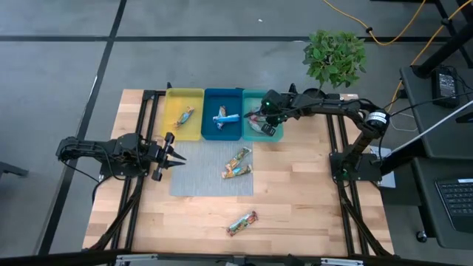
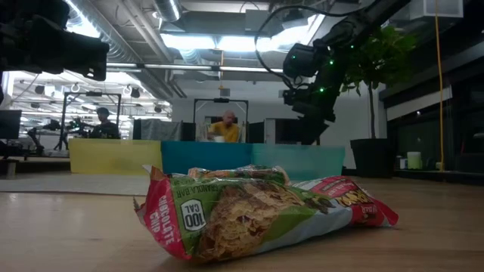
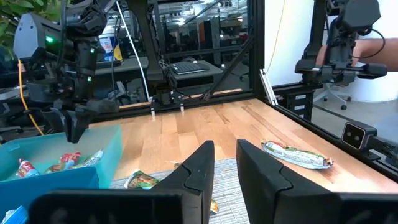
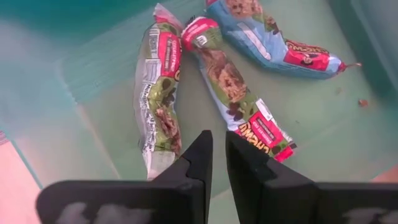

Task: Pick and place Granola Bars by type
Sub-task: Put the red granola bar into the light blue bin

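Observation:
Three trays stand in a row at the far side: yellow, blue and teal. The teal tray holds three bars, with red-and-green and blue wrappers, lying flat on its floor. The yellow tray holds one bar and the blue tray holds a blue bar lying across another. Two bars lie on the grey mat and one lies near the table's near edge. My right gripper hovers above the teal tray, fingers slightly apart, holding nothing. My left gripper waits nearly closed at the mat's left edge.
The grey mat covers the table's middle, in front of the trays. A potted plant stands at the table's far edge, just right of the teal tray. Black frame rails run along both sides of the table. People sit at desks in the room behind.

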